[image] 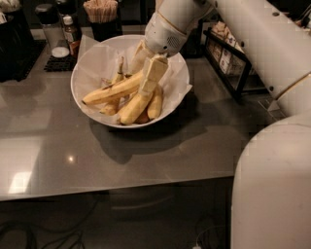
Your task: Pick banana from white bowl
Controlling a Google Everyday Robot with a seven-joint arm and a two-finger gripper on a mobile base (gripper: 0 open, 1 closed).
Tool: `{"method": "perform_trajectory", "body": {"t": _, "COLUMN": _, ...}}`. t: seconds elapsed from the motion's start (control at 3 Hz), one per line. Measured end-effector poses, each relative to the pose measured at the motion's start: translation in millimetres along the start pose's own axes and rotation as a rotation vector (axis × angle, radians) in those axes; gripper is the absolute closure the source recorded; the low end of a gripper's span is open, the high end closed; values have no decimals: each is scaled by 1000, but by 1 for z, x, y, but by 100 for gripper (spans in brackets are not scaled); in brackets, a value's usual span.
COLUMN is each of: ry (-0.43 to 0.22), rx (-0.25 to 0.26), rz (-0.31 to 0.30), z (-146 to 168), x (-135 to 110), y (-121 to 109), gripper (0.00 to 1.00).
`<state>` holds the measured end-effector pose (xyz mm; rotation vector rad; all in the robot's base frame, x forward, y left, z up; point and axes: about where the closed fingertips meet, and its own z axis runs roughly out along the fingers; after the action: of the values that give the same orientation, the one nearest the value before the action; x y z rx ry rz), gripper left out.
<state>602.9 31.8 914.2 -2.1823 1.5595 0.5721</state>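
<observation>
The white bowl (85,109), lined with crinkled white paper, stands on the grey counter. It holds several yellow bananas. The banana (114,91), the longest one with dark streaks, lies across the top from lower left to upper right. Shorter, plumper bananas (155,103) lie under and beside it. My gripper (146,73) reaches down into the bowl from the upper right, over the banana's right end. It is open: the near finger (152,77) hangs in front of the banana, and the far finger (138,52) is behind it. The banana still rests in the bowl.
Behind the bowl are shaker bottles (70,33) on a black mat and a dark cup of wooden sticks (102,12). A black wire rack with packets (228,61) stands to the right. My white arm (272,44) and body fill the right side.
</observation>
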Motion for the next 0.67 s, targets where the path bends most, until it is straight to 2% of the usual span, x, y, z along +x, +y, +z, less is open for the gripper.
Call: {"method": "perform_trajectory", "body": {"t": 0.67, "ry": 0, "rx": 0, "rz": 0, "z": 0, "x": 0, "y": 0, "gripper": 88}}
